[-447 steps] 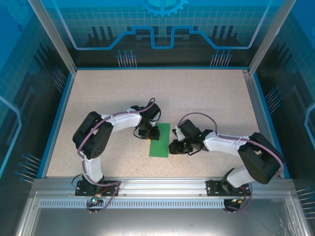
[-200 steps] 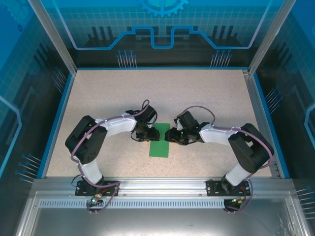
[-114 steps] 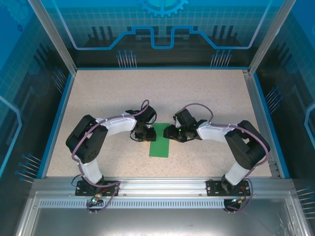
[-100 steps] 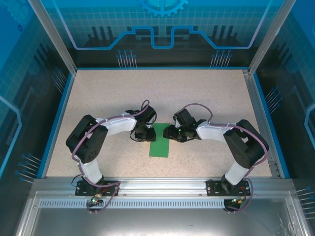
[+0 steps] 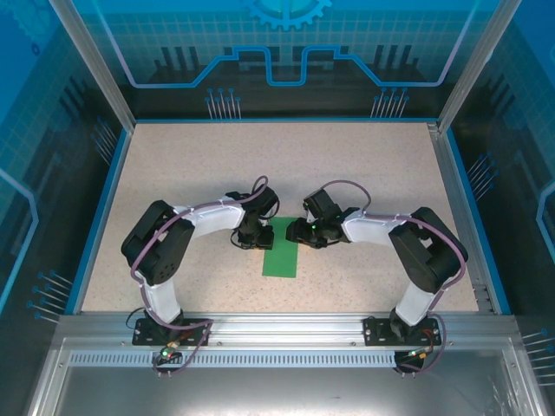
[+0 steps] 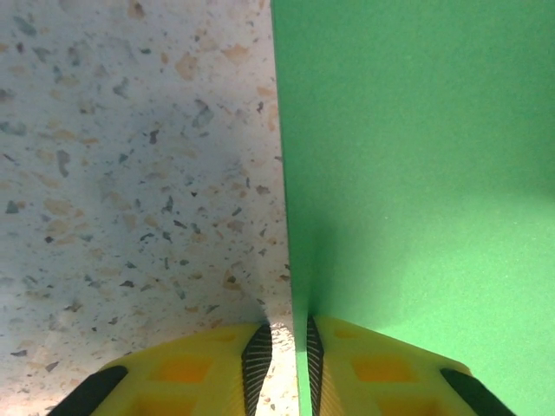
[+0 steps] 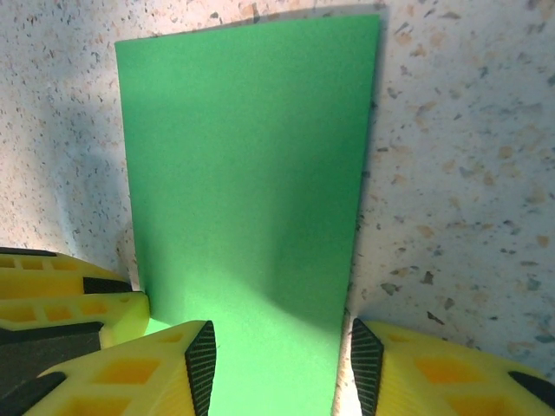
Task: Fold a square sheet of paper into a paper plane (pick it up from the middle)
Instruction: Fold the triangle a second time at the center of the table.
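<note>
1. In the top view, the green sheet of paper [image 5: 281, 251] lies flat on the speckled table [image 5: 364, 173] between the two arms. It looks like a narrow rectangle, with its long side running away from the arm bases.
2. The near half of the sheet lies free. Both grippers are at its far half, one on each side.
3. The left gripper [image 6: 290, 336] is at the left long edge. In the left wrist view its jaws are narrow but not closed. The edge of the paper stands between the two ribbed pads. The pad on the paper's side touches the green, and a thin strip of table shows between the other pad and the paper.
4. The right gripper [image 7: 282, 347] comes from the right side. Its jaws stand moderately apart and the flat paper spans the gap between them. One paper edge is just beside one pad, and the opposite edge runs under the other finger. I see no grip on it.
5. Farther away is bare table, then the blue enclosure wall [image 5: 277, 52] with a gear drawing.
</note>
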{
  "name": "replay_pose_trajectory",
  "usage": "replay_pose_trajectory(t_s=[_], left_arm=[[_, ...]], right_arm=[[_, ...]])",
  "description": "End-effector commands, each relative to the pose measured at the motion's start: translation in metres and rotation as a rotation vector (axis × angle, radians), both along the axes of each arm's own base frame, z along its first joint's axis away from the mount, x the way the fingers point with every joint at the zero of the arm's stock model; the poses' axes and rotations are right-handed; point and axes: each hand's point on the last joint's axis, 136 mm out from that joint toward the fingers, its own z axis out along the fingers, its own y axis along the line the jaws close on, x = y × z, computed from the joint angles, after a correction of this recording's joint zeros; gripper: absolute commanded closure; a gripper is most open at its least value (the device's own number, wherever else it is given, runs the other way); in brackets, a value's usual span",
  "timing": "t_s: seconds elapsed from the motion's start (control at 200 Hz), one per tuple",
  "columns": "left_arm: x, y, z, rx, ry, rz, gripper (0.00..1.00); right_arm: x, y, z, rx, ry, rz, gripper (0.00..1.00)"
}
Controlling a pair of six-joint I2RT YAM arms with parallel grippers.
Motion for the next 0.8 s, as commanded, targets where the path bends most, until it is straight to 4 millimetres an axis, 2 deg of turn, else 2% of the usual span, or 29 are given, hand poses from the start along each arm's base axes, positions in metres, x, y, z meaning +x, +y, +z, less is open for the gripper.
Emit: replay_pose_trajectory(t_s=[0.0, 0.22, 0.54, 0.795], left_arm=[[-0.021, 0.027, -0.051, 0.161, 0.077, -0.042, 0.76], [-0.025, 0.03, -0.058, 0.172, 0.093, -0.044, 0.78], [-0.027, 0.026, -0.06, 0.147, 0.101, -0.043, 0.81], [-0.027, 0.008, -0.048, 0.042, 0.099, -0.03, 0.8]], right_arm=[[0.0, 0.012, 0.002, 0.04, 0.011, 0.009, 0.52], [-0.001, 0.023, 0.018, 0.132, -0.004, 0.003, 0.53], [-0.005, 0.027, 0.026, 0.203, -0.005, -0.009, 0.55], [-0.016, 0.032, 0.012, 0.172, 0.01, 0.019, 0.66]])
